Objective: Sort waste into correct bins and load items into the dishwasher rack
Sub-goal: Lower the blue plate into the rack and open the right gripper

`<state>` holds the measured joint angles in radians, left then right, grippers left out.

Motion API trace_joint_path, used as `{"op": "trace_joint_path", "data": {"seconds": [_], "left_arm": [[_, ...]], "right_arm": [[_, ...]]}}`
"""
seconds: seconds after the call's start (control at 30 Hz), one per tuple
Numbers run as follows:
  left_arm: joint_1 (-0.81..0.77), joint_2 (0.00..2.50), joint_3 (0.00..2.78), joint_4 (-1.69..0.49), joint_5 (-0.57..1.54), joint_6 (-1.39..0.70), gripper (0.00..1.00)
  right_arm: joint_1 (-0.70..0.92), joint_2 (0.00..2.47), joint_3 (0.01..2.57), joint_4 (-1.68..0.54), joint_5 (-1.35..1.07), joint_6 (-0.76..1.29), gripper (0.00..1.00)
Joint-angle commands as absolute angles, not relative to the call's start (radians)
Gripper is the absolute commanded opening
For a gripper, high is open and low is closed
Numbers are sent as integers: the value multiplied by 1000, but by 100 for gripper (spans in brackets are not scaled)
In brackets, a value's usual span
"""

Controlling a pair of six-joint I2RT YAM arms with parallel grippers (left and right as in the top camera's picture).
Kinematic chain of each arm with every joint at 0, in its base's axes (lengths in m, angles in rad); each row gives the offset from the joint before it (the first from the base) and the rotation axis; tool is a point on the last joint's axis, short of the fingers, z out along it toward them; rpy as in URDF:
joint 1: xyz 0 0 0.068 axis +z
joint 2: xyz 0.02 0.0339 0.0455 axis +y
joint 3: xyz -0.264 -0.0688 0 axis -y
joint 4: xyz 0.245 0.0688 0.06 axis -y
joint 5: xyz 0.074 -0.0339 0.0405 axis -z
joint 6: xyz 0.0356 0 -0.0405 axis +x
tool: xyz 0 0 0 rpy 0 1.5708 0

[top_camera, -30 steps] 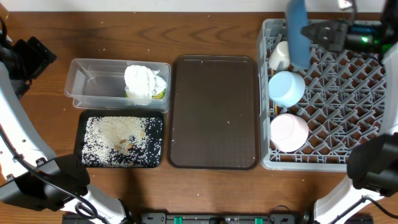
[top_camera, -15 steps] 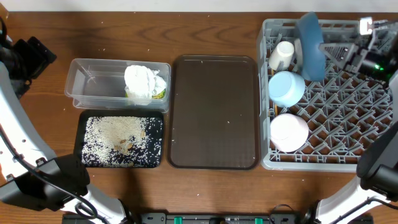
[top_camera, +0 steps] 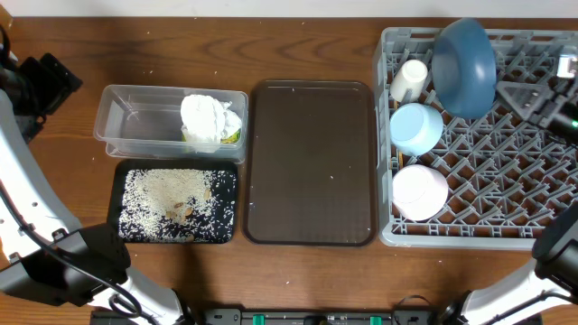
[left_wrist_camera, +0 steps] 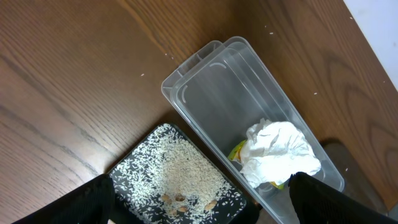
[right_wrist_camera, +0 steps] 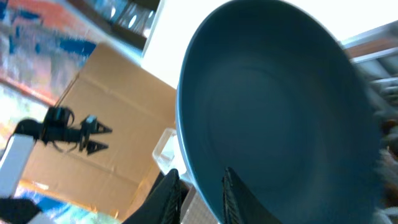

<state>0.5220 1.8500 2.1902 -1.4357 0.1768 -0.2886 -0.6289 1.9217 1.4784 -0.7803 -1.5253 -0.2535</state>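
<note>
The dark-blue bowl (top_camera: 464, 68) leans on edge among the pegs at the back of the grey dishwasher rack (top_camera: 506, 181). My right gripper (top_camera: 506, 92) reaches it from the right. In the right wrist view its fingers (right_wrist_camera: 171, 190) straddle the bowl (right_wrist_camera: 273, 112) rim, slightly parted, with a gap showing beside the rim. The cream cup (top_camera: 408, 79), light-blue dish (top_camera: 416, 127) and pinkish-white bowl (top_camera: 420, 191) sit along the rack's left side. My left gripper (left_wrist_camera: 199, 208) hangs wide open and empty, high at the far left (top_camera: 54, 77).
The clear tub (top_camera: 135, 122) holds crumpled white napkins (top_camera: 209, 117) and a yellow-green wrapper (top_camera: 232, 137). In front of it, the black tray (top_camera: 116, 203) carries rice grains (top_camera: 172, 194). A brown serving tray (top_camera: 312, 162) lies between these bins and the rack.
The dark-blue bowl went from standing edge-on above the rack's back to leaning back among the pegs, face showing. The right arm drew off to the right and its jaws loosened. The left arm stayed still.
</note>
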Motion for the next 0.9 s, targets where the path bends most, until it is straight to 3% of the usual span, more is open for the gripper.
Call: {"op": "trace_joint_path", "data": {"seconds": [0.0, 0.37, 0.6, 0.87], "left_arm": [[527, 1857, 2196, -1439, 171, -290, 92], [527, 1857, 2196, -1439, 171, -290, 92], [527, 1857, 2196, -1439, 171, -290, 92], [527, 1857, 2196, -1439, 171, -290, 92]], "right_arm": [[-703, 1916, 1476, -773, -1504, -191, 22], [-885, 1916, 1476, -755, -1279, -36, 20], [-895, 1913, 1479, -691, -1228, 88, 21], [-871, 1862, 1479, -699, -1048, 93, 21]]}}
